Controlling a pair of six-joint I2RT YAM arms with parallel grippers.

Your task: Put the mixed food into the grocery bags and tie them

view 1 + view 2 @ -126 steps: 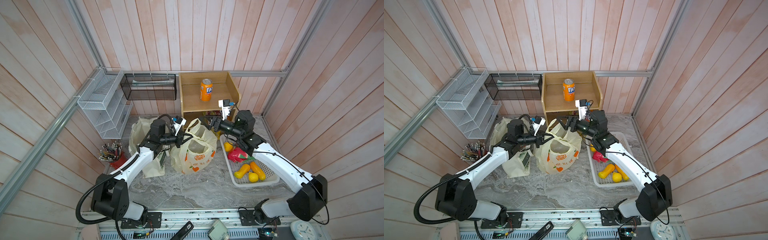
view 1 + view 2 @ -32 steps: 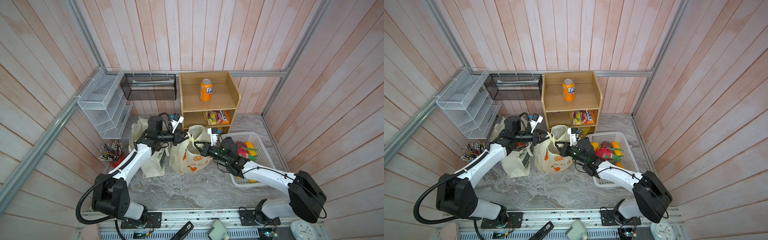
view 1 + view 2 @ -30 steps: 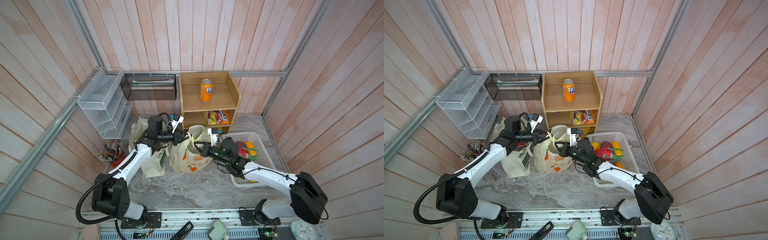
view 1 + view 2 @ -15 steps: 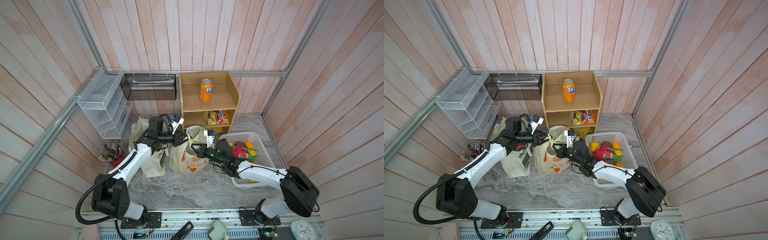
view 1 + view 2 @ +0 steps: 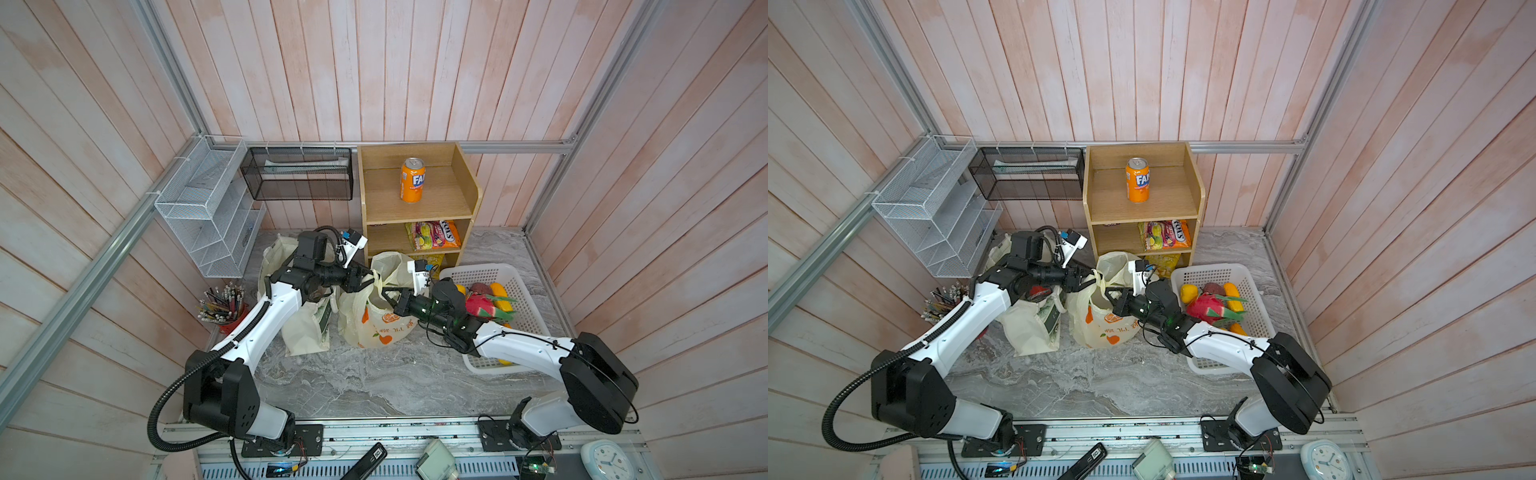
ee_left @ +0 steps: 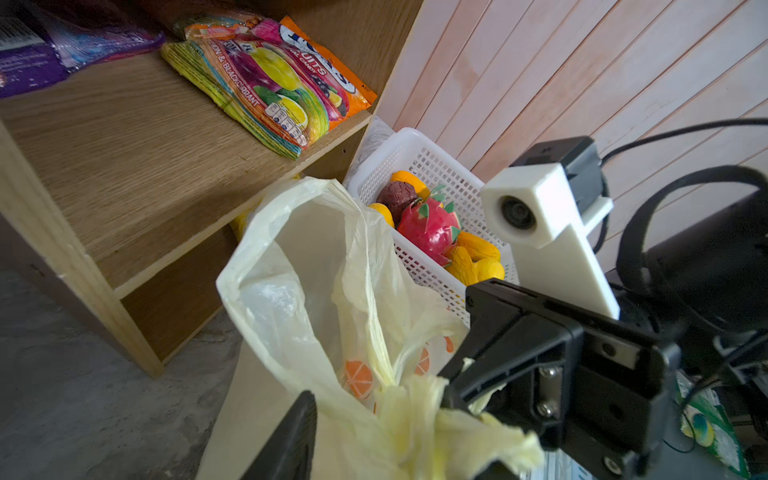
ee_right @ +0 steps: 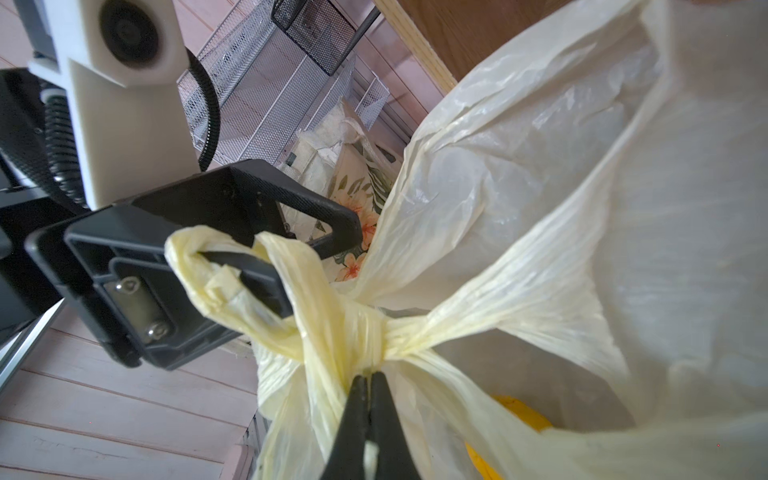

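Marble tabletop [image 5: 374, 382], rear centre: one wooden shelf unit [image 5: 467, 195].

Arms: two, meeting over the middle of the table.

Grocery bags: two, standing side by side in front of the shelf.
- Cream cloth tote [image 5: 303, 332]: upright, long axis vertical, mouth up, under the left arm.
- Plastic carrier bag [image 5: 374, 328]: just beside the tote, between it and the basket. Long axis vertical, mouth up. The handles are drawn together towards the tote and twisted into one knot [image 7: 365, 332]. One yellow piece [image 7: 519, 415] shows inside.

White perforated basket [image 5: 473, 272]: one, beside the plastic bag on the right arm's side. It holds one red dragon fruit [image 5: 478, 303], one dark brown fruit [image 6: 397, 197] and several yellow and orange fruits [image 6: 478, 257]; exact number not readable.

Left gripper [image 5: 365, 279]: jaws spread, one handle loop draped over a finger [image 7: 249, 278].

Right gripper [image 5: 388, 293]: jaws pressed together, pinching the plastic at the knot.

Top shelf: one orange can [image 5: 412, 179], upright. Middle shelf: several candy packets [image 5: 432, 235], lying flat.
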